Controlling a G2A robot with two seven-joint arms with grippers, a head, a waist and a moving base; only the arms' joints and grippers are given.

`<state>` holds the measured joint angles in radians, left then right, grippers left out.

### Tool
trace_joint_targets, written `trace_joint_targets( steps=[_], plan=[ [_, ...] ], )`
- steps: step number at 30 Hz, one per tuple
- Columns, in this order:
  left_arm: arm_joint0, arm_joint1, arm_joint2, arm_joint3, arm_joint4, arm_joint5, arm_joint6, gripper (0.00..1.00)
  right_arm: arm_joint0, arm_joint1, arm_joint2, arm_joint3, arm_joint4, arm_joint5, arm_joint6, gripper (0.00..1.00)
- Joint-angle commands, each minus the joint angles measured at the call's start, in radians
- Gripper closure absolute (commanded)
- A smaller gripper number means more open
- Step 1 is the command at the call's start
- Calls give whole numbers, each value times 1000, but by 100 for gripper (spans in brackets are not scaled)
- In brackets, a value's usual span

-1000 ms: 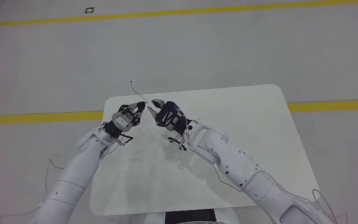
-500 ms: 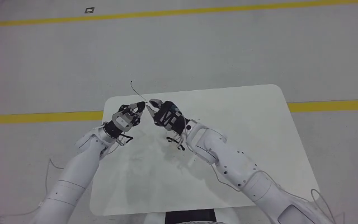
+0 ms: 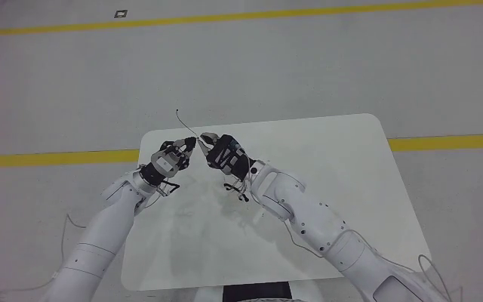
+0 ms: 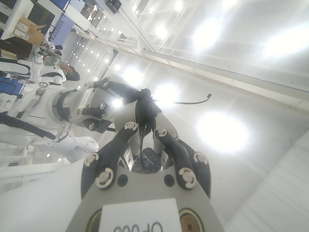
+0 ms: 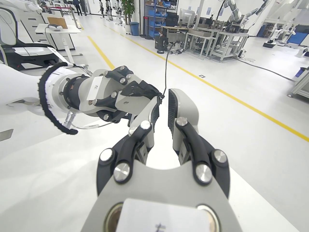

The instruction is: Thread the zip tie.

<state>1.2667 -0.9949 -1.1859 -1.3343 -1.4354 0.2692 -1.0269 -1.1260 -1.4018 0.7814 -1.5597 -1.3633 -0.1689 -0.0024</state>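
Nearest me, I'm holding the right gripper point(image 5: 163, 102) with its jaws parted a little, gripping nothing. Just at their tips, the left gripper point(image 5: 155, 95) is pinching the zip tie point(image 5: 165, 68) tight above the table point(image 3: 339, 151). Farther off, the strap is arching up and out past the table's far edge, and I'm worrying that closing off-line will flick that thin strap aside or twist it from the left pinch.
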Motion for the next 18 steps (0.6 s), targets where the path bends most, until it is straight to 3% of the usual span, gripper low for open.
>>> trace_joint_targets(
  steps=[1,7,18],
  plan=[
    [0,0,0,0,0,0,0,100,0,-2,1,1,-1,-1,1,91],
    [0,0,0,0,0,0,0,100,0,-7,5,7,-3,-3,2,100],
    [0,0,0,0,0,0,0,100,-7,-12,19,11,-18,-10,4,100]
  ],
)
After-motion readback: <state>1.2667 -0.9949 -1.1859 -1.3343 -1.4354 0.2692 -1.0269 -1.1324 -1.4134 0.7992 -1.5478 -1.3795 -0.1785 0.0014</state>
